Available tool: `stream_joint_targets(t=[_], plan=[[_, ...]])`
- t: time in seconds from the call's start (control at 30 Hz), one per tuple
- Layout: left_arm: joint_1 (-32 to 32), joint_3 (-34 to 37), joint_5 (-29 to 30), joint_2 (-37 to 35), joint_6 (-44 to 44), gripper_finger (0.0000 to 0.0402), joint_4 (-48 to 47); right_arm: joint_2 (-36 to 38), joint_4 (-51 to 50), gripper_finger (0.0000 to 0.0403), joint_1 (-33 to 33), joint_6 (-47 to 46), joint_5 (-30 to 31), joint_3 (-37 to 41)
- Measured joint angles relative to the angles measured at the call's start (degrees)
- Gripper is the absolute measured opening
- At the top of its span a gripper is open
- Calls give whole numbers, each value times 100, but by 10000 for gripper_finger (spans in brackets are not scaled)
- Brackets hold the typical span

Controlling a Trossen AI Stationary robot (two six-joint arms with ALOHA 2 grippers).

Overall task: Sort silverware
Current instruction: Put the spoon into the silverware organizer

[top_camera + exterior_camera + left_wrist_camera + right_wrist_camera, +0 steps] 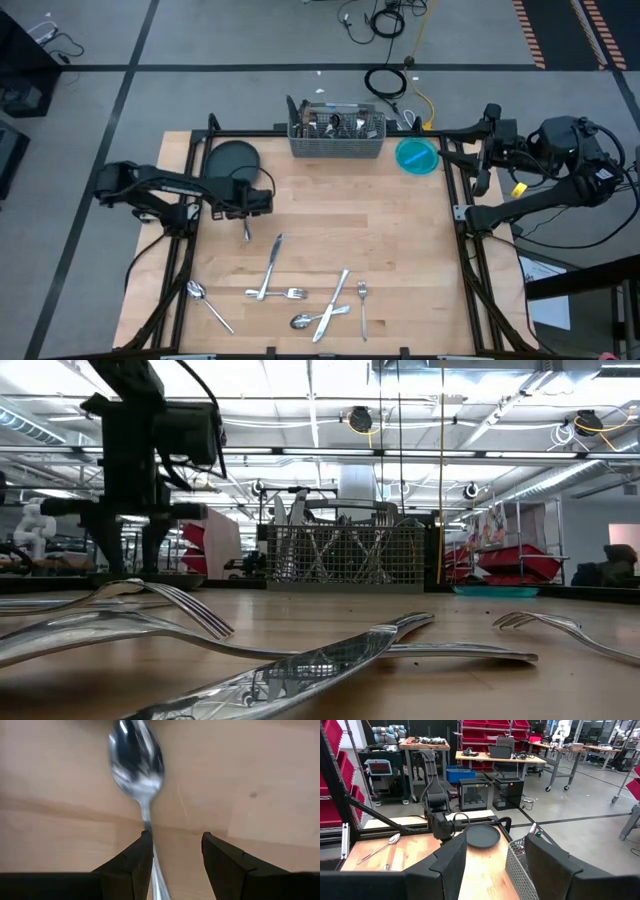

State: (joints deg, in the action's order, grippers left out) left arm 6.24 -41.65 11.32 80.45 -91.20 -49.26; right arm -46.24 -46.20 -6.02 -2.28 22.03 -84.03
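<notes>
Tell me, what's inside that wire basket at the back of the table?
The wire basket holds several pieces of upright silverware; handles and tips poke above its rim. Their lower parts are hidden behind the mesh.

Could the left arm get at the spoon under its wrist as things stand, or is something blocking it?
Probably yes. The left gripper is open right over the spoon; the handle runs along one finger's inner edge with only bare table around it. Whether the spoon is already lifted is unclear.
</notes>
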Motion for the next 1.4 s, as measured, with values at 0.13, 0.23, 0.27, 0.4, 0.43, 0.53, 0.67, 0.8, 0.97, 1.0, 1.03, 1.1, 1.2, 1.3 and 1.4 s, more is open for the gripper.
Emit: stream_joint_targets(t=[0.13, 0.23, 0.27, 0.4, 0.43, 0.53, 0.67, 0.8, 0.97, 1.0, 1.03, 1.1, 1.2, 1.3, 1.4], plan=[[-29, 65, -176, 382, 4, 171, 249, 0, -2, 187, 0, -2, -8, 0], [-33, 66, -174, 526, 42, 171, 180, 0, 0, 187, 0, -2, -8, 0], [-33, 68, -174, 540, 43, 171, 144, 0, -2, 187, 0, -2, -9, 0], [-30, 92, -193, 543, 23, 171, 73, 0, -1, 187, 1, -3, -14, 0], [-27, 92, -195, 525, 44, 171, 32, 0, -2, 187, 0, -4, -14, 0], [-26, 96, -121, 520, 39, 171, 36, 0, 1, 187, 0, -6, -14, 0], [33, 162, -53, 561, 25, 167, 228, 0, 1, 187, 2, -125, -98, 0], [112, 469, -80, 610, 47, 135, 695, 0, 3, 187, 0, -292, -178, 0], [119, 544, -111, 561, 55, 59, 583, 0, 7, 187, 0, -415, -316, 0], [121, 540, -121, 543, 77, 41, 534, 0, 7, 187, 0, -415, -314, 0], [122, 524, -121, 526, 205, 24, 519, 2, 8, 187, 0, -415, -293, 0], [113, 498, -123, 487, 444, 14, 539, 11, 7, 187, 0, -409, -240, 2], [95, 388, -119, 493, 737, 14, 541, 13, 7, 187, 2, -395, -87, 0], [19, 204, -61, 518, 781, 14, 577, 25, 5, 187, 2, -374, -75, 0], [-79, -186, -41, 510, 882, 13, 811, 65, 3, 187, 2, -276, -80, 0]])
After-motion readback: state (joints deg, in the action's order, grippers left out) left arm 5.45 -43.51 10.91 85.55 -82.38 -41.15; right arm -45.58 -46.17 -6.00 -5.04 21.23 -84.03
